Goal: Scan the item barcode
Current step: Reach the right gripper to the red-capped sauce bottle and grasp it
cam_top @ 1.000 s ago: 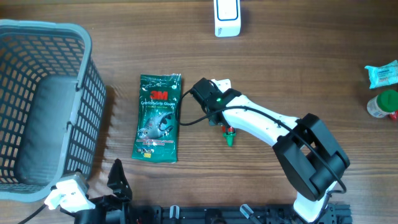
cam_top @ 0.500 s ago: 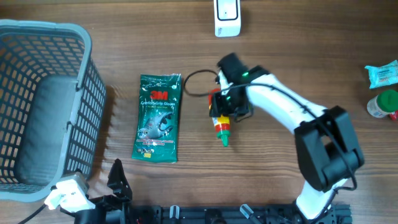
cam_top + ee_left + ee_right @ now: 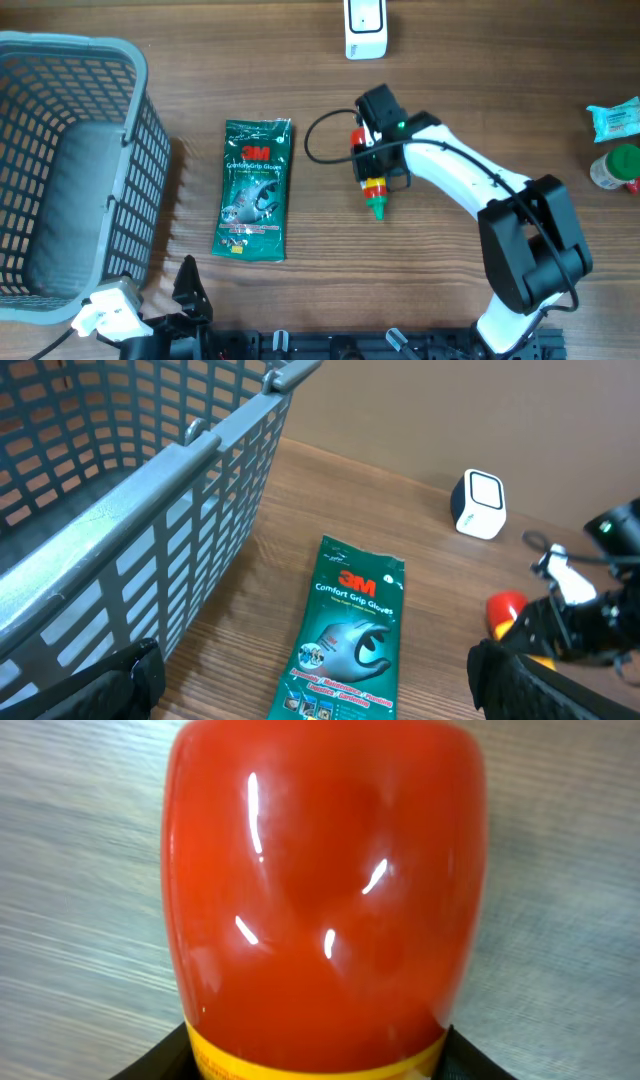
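Even, fairly bright light falls from above across the overhead view, which is sharp throughout; the basket (image 3: 140, 150) throws a soft shadow rightward onto the table (image 3: 300, 100); the left wrist view is a shade dimmer, and the nearest basket wall is slightly soft; in the right wrist view the red bottle (image 3: 325, 890) carries small white glints (several, streak-shaped); the wood behind it is blurred.

Pkt (image 3: 345, 635): 3M Comfort Grip Gloves
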Available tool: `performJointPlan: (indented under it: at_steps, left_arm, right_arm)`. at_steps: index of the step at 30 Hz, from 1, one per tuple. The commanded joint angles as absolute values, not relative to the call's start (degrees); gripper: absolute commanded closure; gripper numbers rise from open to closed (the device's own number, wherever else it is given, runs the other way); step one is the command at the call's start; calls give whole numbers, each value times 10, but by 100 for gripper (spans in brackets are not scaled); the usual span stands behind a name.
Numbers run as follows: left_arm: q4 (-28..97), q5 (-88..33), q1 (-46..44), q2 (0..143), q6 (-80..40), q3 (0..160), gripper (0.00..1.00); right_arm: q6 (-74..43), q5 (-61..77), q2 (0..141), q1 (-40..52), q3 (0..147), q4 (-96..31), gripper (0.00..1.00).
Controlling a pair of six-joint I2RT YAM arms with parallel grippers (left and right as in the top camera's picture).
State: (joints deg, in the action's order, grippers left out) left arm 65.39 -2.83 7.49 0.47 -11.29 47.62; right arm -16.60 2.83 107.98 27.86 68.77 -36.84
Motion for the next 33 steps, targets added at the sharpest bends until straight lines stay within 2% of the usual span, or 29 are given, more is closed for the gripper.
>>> performJointPlan:
  at_steps: [1,3,4,5,10,12,15,23,29,32,33]
  left_arm:
    - [652,-27,72,3,-116,477,0]
    - [652,-27,72,3,-116,477,0]
    - [652,-27,72,3,-116,477,0]
    - [652,-27,72,3,-116,477,0]
    - [652,-27,72,3,-116,477,0]
    - [652,-27,72,3,-116,477,0]
    - [652,-27,72,3,-116,477,0]
    - [652,-27,72,3,-116,477,0]
    - [652,-27,72,3,-116,477,0]
    - [652,-27,72,3,-116,477,0]
    - [652,-27,72,3,-116,477,0]
  right_arm:
    - [-197,-6,1065,280,644,-340,76]
    - [-197,-30,1065,279,644,-341,70]
    - [-196,-37,1065,279,646,-342,64]
    - [-195,-38,1065,279,650,-343,52]
    - [-197,-38,1065,279,710,-392,46]
    - [-197,-29,1065,279,747,-410,29]
    - [-199,-30,1065,279,757,-398,18]
    - [-229,-50,1079,277,756,-389,13]
    - [-225,-37,1159,276,756,-386,9]
    - [-225,-7,1176,270,756,-385,16]
    - [-225,1,1177,266,756,-383,24]
